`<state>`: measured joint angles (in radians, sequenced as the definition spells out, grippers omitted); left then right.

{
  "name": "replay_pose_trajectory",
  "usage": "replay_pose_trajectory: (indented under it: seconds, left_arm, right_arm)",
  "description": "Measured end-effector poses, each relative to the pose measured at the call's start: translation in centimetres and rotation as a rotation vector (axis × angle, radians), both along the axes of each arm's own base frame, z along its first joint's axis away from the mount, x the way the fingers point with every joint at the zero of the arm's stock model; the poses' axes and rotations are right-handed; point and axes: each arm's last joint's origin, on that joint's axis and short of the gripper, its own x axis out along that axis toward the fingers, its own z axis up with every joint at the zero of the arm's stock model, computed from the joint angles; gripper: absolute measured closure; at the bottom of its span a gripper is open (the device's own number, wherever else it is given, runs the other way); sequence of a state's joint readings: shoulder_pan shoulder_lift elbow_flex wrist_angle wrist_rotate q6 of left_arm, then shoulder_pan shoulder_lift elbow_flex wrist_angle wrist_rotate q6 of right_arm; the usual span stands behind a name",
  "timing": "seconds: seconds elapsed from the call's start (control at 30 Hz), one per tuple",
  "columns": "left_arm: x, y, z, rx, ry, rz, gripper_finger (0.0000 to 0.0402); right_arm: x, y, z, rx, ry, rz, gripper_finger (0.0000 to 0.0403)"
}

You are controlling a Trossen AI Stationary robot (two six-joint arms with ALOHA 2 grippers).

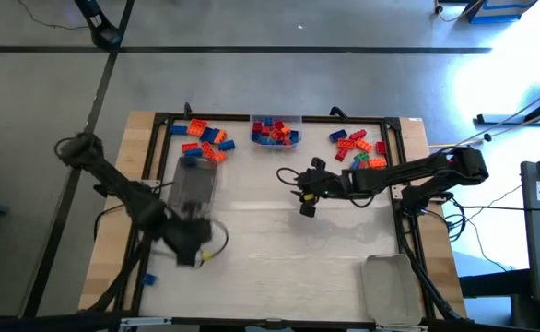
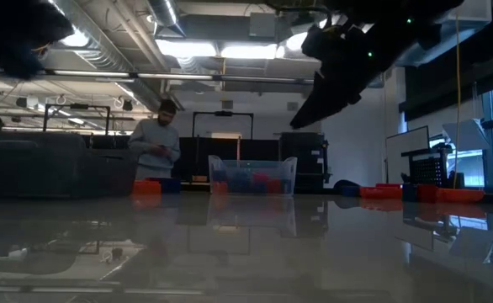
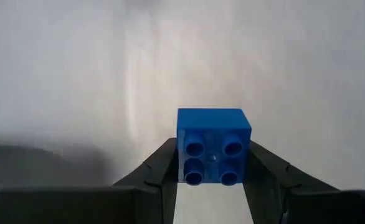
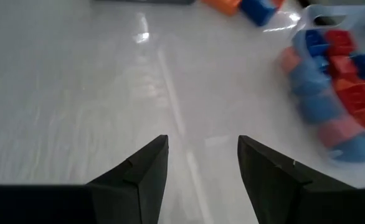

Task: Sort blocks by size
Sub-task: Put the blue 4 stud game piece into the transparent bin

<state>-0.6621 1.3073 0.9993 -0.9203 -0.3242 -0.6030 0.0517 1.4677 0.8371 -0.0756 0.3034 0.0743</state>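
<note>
A blue four-stud block (image 3: 212,146) sits between the fingers of my left gripper (image 1: 193,247), which is over the table's near left part. My right gripper (image 1: 305,205) hangs open over the middle of the table with nothing between its fingers (image 4: 146,171). Loose red, orange and blue blocks lie in a pile at the far left (image 1: 205,140). Another pile, with some green ones, lies at the far right (image 1: 358,149). More blocks fill a clear tray (image 1: 275,132) at the far middle. My left gripper pinches the blue block by two opposite side walls (image 3: 181,155), one finger on each. The fingers come slanting down from above. The block's studded face looks back toward the wrist, and the block is clear of the table.
An empty clear tray (image 1: 196,184) lies just beyond my left gripper, and another (image 1: 390,288) lies at the near right corner. One blue block (image 1: 148,278) lies near the table's left edge. A person (image 2: 158,147) stands in the room behind the table.
</note>
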Motion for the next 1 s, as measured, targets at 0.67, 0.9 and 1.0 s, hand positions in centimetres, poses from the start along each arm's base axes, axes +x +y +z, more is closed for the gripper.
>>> replay_pose_trajectory:
  seconds: [0.67,0.9,1.0]
  left_arm:
    - [8.7,21.2,0.0,0.346,-0.482,0.345,0.0277]
    - [12.0,27.6,-4.2,0.406,-0.542,0.424,0.0276]
    - [12.7,29.5,-5.7,0.412,-0.509,0.452,0.0275]
  right_arm:
    - [-0.2,-3.3,0.3,0.0,-0.052,-0.251,0.021]
    - [0.0,-4.2,-0.1,-0.048,-0.036,-0.263,0.021]
    - [0.1,-4.1,-0.2,-0.047,-0.032,-0.256,0.021]
